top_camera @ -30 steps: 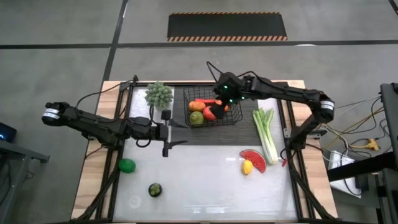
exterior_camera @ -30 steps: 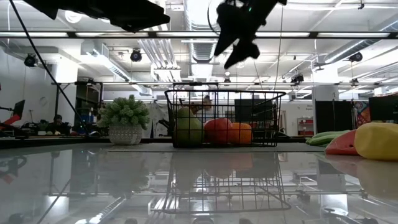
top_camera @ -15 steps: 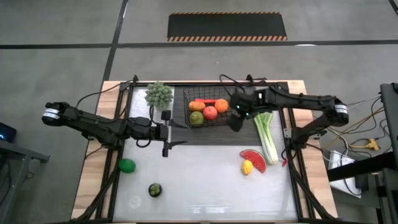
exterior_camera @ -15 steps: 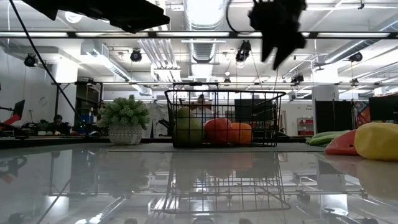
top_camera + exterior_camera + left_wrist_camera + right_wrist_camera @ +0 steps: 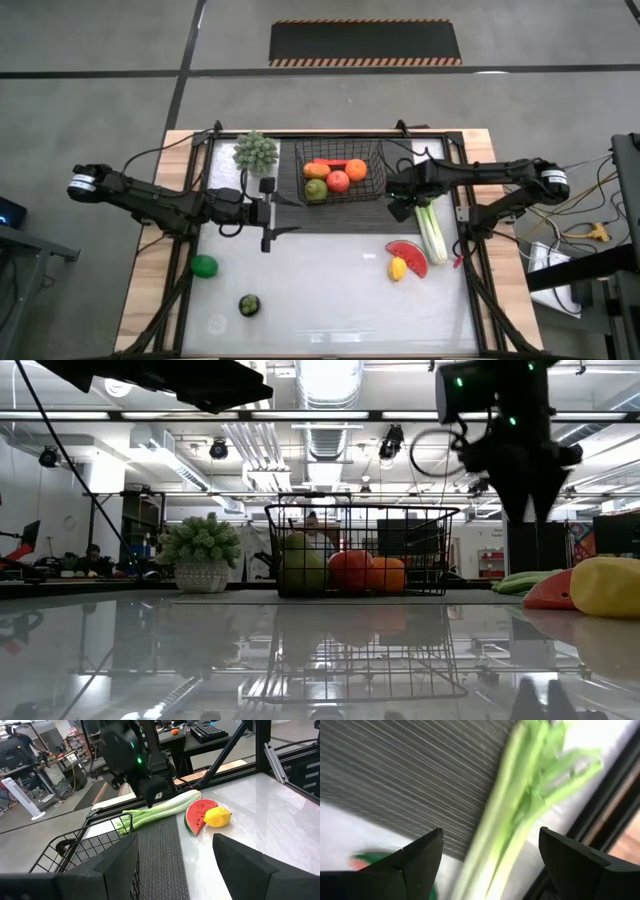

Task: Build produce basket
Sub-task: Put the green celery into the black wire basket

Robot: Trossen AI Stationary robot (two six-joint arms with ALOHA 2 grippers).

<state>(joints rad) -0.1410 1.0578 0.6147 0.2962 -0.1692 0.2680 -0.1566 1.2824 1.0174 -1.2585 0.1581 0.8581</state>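
Celery (image 5: 431,224) right of basket (image 5: 340,179)

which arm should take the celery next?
Right. Its hand hovers open over the celery, just beside the basket. The left hand waits on the basket's far side.

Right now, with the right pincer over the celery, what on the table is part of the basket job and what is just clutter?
Job: basket holding fruit; celery; watermelon slice; lemon; lime; dark round fruit; right pincer, open; left pincer, open, waiting.

Clutter: potted plant; ribbed mat.
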